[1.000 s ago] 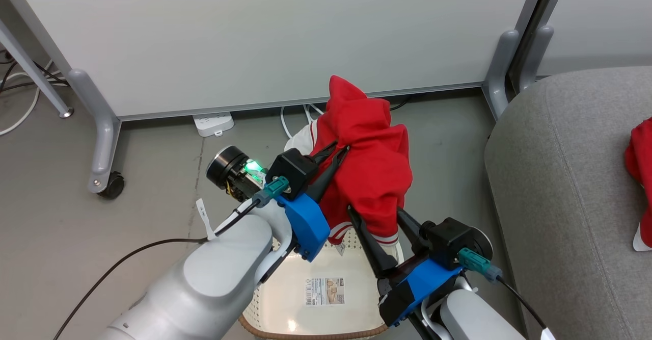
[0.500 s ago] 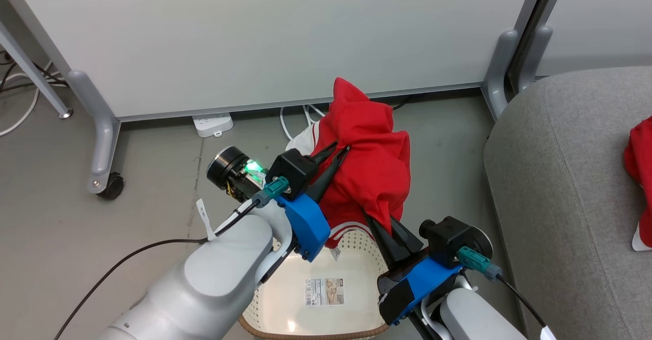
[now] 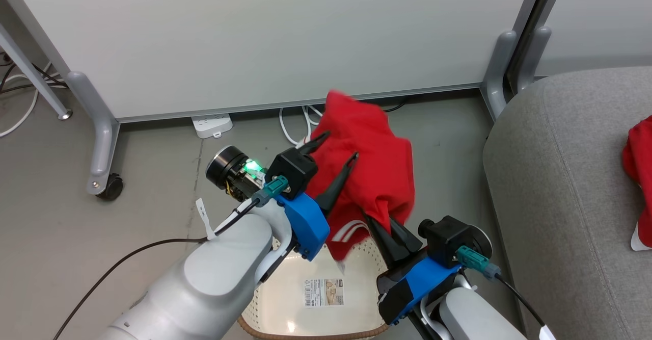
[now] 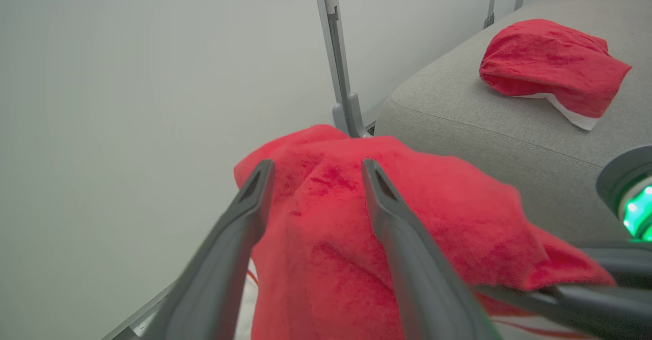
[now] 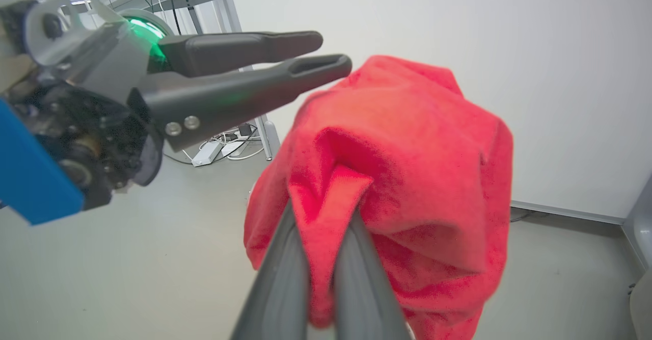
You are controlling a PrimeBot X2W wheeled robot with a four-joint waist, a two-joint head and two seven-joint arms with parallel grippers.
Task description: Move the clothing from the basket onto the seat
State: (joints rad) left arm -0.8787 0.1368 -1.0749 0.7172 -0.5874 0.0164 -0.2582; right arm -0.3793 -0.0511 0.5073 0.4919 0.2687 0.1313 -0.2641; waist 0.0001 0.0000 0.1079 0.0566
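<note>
A red piece of clothing [image 3: 379, 166] with white stripe trim hangs above the cream basket [image 3: 277, 299], and its sticker shows on the bare bottom. My right gripper [image 3: 376, 219] is shut on a fold of this garment's lower edge, and the pinched cloth shows in the right wrist view [image 5: 326, 217]. My left gripper [image 3: 336, 149] stands open at the garment's left side, its fingers spread apart over the red cloth [image 4: 351, 263] and holding nothing. A second red garment [image 4: 545, 64] lies on the grey seat [image 3: 560, 177] to the right.
A white partition panel [image 3: 275, 34] on grey legs stands behind the basket, with one caster [image 3: 113, 186] at the left. A power strip [image 3: 212, 123] and white cables lie on the grey floor under its edge.
My right gripper has closed on the garment's lower edge. My left gripper has then opened and let go of it. The cloth has sagged and swung a little to the right.
</note>
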